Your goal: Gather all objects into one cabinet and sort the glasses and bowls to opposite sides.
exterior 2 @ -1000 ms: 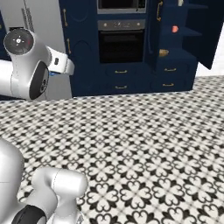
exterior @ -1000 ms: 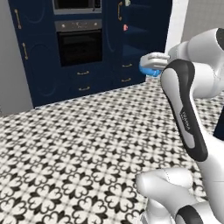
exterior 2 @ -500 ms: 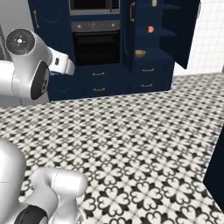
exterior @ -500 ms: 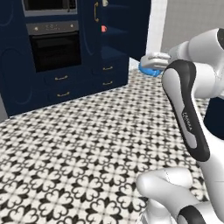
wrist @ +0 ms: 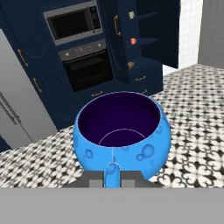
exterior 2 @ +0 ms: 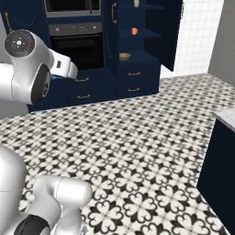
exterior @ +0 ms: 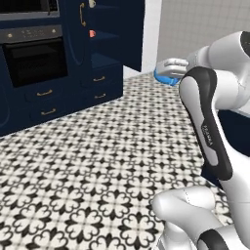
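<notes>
Patterned floor (exterior: 97,161), blue mug (wrist: 121,131) — in hand (wrist: 113,175)

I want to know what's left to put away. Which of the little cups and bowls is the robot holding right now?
The blue mug. It sits in the shut end effector, far from the cabinet. The beige mug, red mug and wooden bowl are on its shelves.

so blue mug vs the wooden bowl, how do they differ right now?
The blue mug is bright blue with a dark purple inside; the wooden bowl is plain tan. The blue mug is held up over the patterned floor in the shut tool, while the wooden bowl sits on a lower shelf of the tall navy cabinet. The blue one looks deep and rounded, the wooden one shallower. Both sit upright, mouths up.
</notes>
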